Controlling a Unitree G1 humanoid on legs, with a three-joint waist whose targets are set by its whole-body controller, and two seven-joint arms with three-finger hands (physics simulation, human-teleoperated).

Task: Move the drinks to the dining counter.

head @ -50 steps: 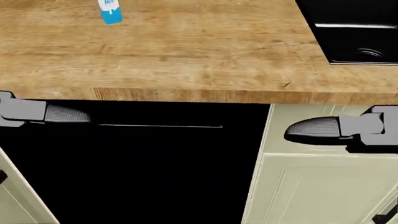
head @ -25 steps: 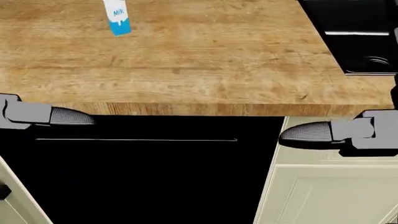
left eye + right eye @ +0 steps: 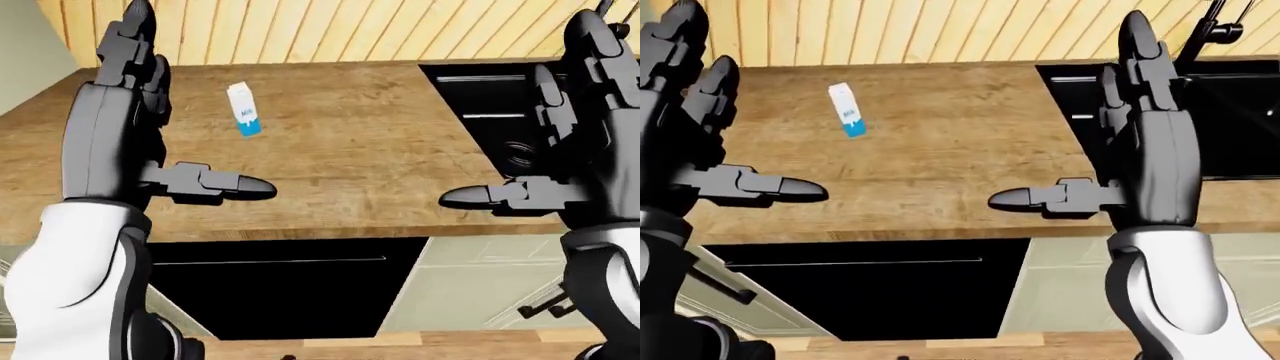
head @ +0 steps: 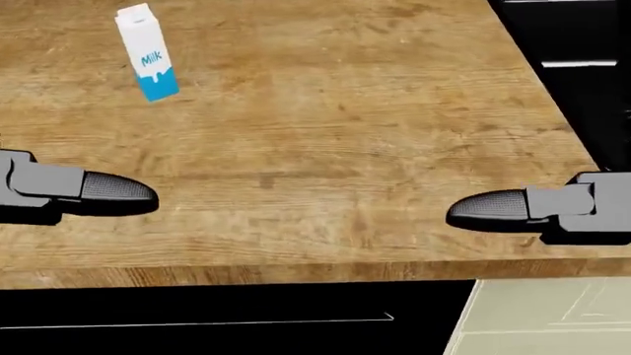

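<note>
— While both my arms fill the sides of the eye views, what is cut off or hard to read?

— My left hand [image 3: 130,127] hides the counter's left part; its fingers stand spread and upright, thumb pointing inward, holding nothing. The milk carton [image 4: 146,53] stands upright on the wooden counter [image 4: 325,148], toward the upper left of the head view, well apart from both hands. Its label reads "Milk". My right hand [image 3: 1140,142] is likewise spread and empty, covering part of the black sink [image 3: 490,112], whose right side runs out of view.

— Edges and open room?

— Bare wood lies between carton and sink. Below the counter's near edge sits a black appliance front [image 3: 270,285], with a pale cabinet door [image 4: 552,318] to its right.

— Change from a second ago?

— My camera has moved: in the head view the counter edge has dropped lower, and the carton, then clipped at the top, now shows whole.
</note>
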